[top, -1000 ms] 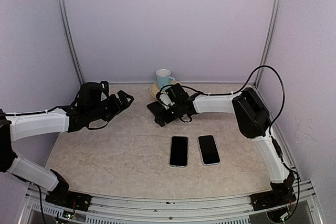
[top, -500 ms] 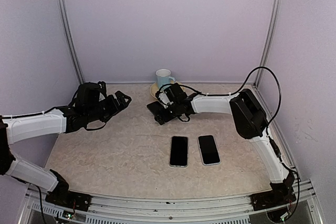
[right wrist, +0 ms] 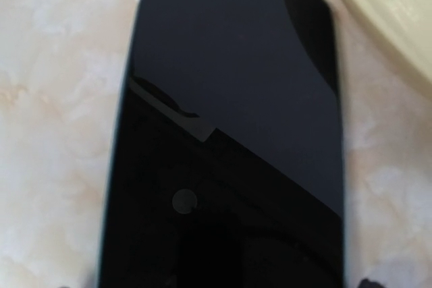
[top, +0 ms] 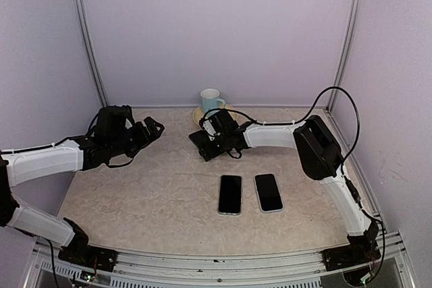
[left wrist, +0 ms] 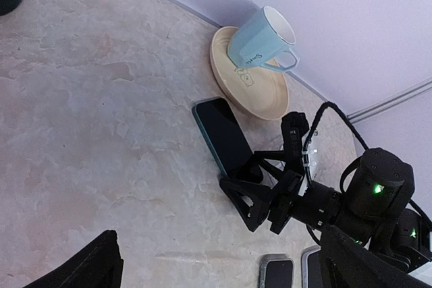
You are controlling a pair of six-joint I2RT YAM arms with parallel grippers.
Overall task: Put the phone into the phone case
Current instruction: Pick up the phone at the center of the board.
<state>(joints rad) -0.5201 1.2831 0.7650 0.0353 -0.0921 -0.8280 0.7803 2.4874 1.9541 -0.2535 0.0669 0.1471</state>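
Right hand [left wrist: 264,168]: spread, one finger either side of the phone's near end, by the middle of the table's [top: 148,193] far edge.
Phone [left wrist: 223,136]: dark, lying flat, far corner just beside the saucer [left wrist: 260,92].
Left hand [top: 154,127]: fingers spread wide, above the table near its left edge.
Cup [left wrist: 260,38]: pale blue, on the cream saucer.
Table's middle: two phone-shaped slabs [top: 230,194] [top: 268,192] side by side; I cannot tell which is the case.

Left arm [top: 47,156] stretches along the surface's [top: 135,200] left edge, left pincer [top: 154,128] aloft, jaws wide. Right arm [top: 270,134] folds at the far-right corner, right pincer [top: 209,147] low by the far edge, jaws apart.
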